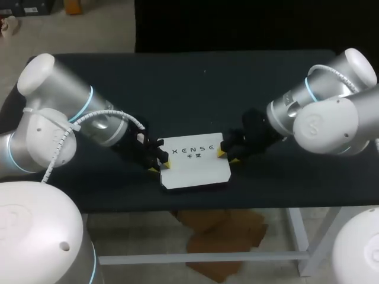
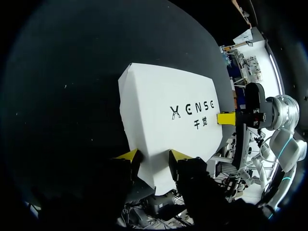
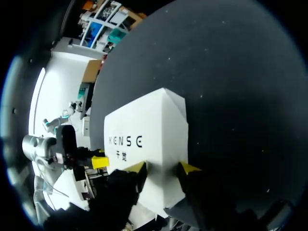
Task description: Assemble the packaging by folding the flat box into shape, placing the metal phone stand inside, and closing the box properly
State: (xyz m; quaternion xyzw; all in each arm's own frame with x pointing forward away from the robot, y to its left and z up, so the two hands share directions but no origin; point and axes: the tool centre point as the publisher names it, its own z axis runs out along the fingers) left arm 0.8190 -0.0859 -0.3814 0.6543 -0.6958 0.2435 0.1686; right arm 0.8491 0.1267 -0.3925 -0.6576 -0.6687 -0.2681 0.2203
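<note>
**While both hands grip its ends, a white box sits near the front of the tabletop**

Where the dark tabletop [image 1: 195,77] fills the head view, the left arm [image 1: 65,112] comes in from one side and the right arm [image 1: 320,112] from the other, and the two meet at the middle of the front edge. Between them the box [image 1: 195,160] sits on the cloth close to that edge, turned a little out of square. Its broad upper face is white and carries dark print. The right wrist view shows a second, narrower face sloping away from the upper one, with a fold line between the two.

The left hand [image 1: 160,165] is at one short end of the box. In the left wrist view this hand [image 2: 154,156] has its yellow fingertips [image 2: 129,155] set narrowly on either side of a white corner, touching it on both sides. The right hand [image 1: 226,154] is at the opposite end. In the right wrist view this hand [image 3: 162,168] also clasps the near edge of the box [image 3: 144,139], one yellow tip against each side. The far hand's yellow tip shows in each wrist view at the other end of the box.
</note>
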